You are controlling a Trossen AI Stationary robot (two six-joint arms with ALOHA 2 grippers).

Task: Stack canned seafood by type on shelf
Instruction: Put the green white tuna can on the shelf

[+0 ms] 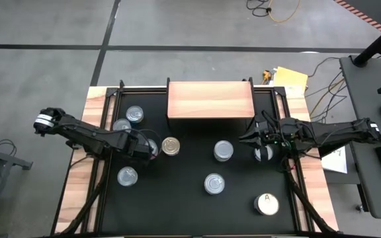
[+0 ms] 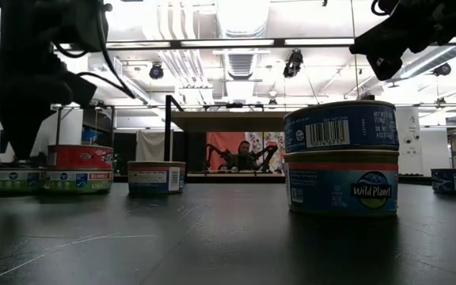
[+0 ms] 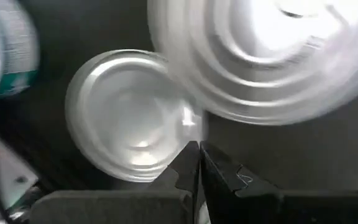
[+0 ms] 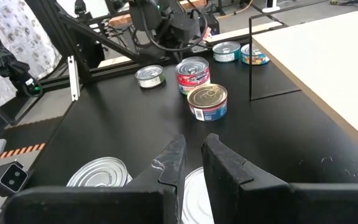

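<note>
Round tins lie scattered on the black table. My left gripper (image 1: 148, 147) (image 3: 197, 148) is shut and points down. It hangs over the rim of a silver-topped tin (image 3: 126, 118), close beside a red-labelled tin (image 4: 192, 73) that sits on another tin (image 2: 77, 180). A gold-topped tin (image 1: 170, 146) stands just right of them. My right gripper (image 1: 250, 137) (image 4: 193, 146) waits above the table's right part, its fingers a narrow gap apart with nothing between them, over a silver tin (image 1: 263, 154). The wooden shelf (image 1: 210, 99) stands bare at the far middle.
Two tins (image 1: 135, 115) (image 1: 122, 125) stand at the far left and one (image 1: 127, 176) at the near left. Mid-table are two more (image 1: 223, 151) (image 1: 214, 183); a two-tin stack (image 2: 340, 158) shows in the low view. A white-topped "A" tin (image 1: 266, 204) sits near right.
</note>
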